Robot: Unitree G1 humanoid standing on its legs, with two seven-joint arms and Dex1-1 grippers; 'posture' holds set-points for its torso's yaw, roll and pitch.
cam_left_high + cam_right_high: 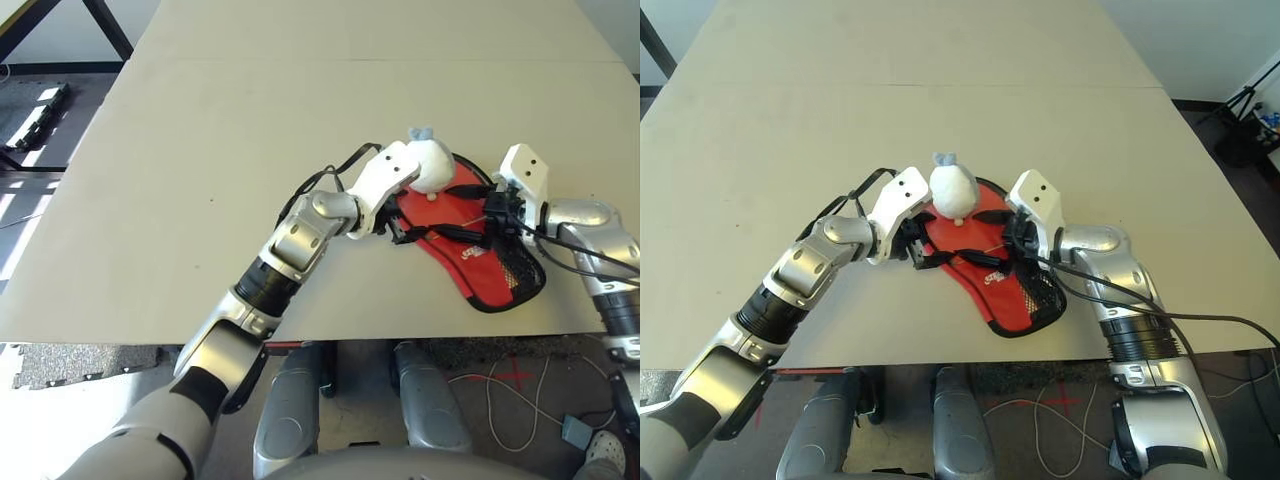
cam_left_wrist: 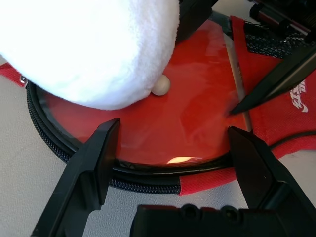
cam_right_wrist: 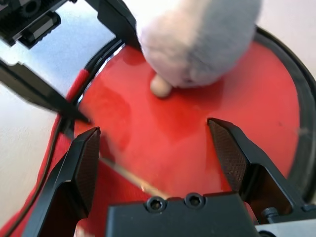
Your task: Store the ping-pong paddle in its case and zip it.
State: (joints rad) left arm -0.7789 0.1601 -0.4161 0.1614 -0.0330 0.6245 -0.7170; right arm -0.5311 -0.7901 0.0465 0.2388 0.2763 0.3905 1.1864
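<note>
Your left gripper (image 2: pixel 168 148) and right gripper (image 3: pixel 153 153), jaws apart and empty, hover over the ping-pong paddle (image 2: pixel 192 113) lying in the case (image 1: pixel 495 270). Plush toy (image 1: pixel 432 165) sits on it. Soft fabric likely flops; pinch the zipper edging.

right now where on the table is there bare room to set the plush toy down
The table is bare to the left of the left gripper and across its whole far half beyond the plush toy. It is crowded at the near right, where the toy sits on the paddle inside the open case, with the right gripper over it too.
</note>
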